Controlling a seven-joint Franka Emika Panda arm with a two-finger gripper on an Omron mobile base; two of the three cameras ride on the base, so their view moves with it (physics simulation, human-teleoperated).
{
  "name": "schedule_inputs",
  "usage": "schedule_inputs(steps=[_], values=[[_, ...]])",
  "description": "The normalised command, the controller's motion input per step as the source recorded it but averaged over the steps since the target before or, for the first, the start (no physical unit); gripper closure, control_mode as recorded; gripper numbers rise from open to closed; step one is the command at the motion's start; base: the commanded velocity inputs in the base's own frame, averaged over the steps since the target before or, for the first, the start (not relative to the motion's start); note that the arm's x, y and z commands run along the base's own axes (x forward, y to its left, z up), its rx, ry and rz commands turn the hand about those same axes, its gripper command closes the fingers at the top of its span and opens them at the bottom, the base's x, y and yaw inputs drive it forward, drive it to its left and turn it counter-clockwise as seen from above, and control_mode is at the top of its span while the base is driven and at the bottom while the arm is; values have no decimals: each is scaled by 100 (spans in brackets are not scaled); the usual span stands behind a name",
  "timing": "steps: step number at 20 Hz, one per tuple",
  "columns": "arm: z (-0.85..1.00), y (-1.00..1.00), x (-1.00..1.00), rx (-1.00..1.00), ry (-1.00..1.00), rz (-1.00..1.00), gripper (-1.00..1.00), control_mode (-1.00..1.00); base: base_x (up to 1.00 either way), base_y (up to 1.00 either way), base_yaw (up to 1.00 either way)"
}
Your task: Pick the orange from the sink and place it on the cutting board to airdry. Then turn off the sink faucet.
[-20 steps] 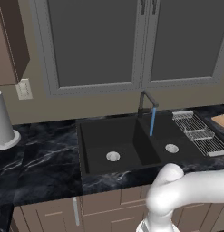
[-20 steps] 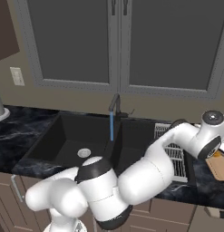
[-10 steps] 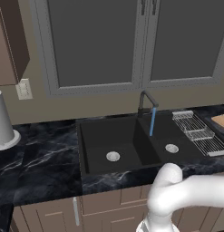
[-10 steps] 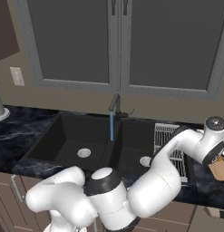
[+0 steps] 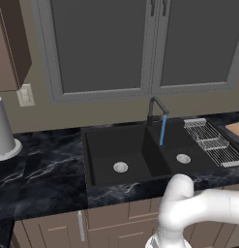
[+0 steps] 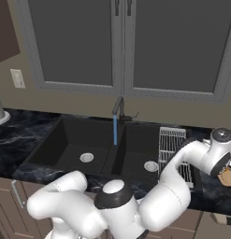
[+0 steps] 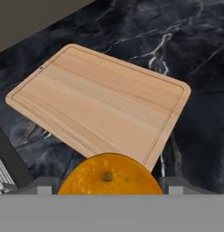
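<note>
Gripper (image 7: 109, 183) clamped on the orange (image 7: 109, 174), fingers either side of it, held above the cutting board (image 7: 99, 104) near its edge at 6 o'clock in hand view. Board flat on black marble counter (image 7: 199, 68). Sink faucet (image 5: 157, 107) running, blue stream into sink (image 5: 135, 152); wire rack (image 5: 210, 141) at sink's 3 o'clock.

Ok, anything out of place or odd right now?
Only the sink faucet, running into an empty sink. The orange sits between the jaws above the cutting board, which lies flat, bare and undamaged.
</note>
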Motion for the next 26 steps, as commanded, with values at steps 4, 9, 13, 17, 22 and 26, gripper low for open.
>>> schedule_inputs(steps=[4,9,13,17,22,26], values=[[-17,-24,14,0,1,0,100,-100,0,0,0],[-12,-23,22,1,1,0,100,-100,0,0,0],[-11,-23,28,3,2,0,100,-100,0,0,0],[-17,-23,23,4,3,0,100,-100,0,0,0],[-19,-27,16,3,3,0,100,-100,0,0,0],[-24,-26,12,3,3,0,100,-100,0,0,0]])
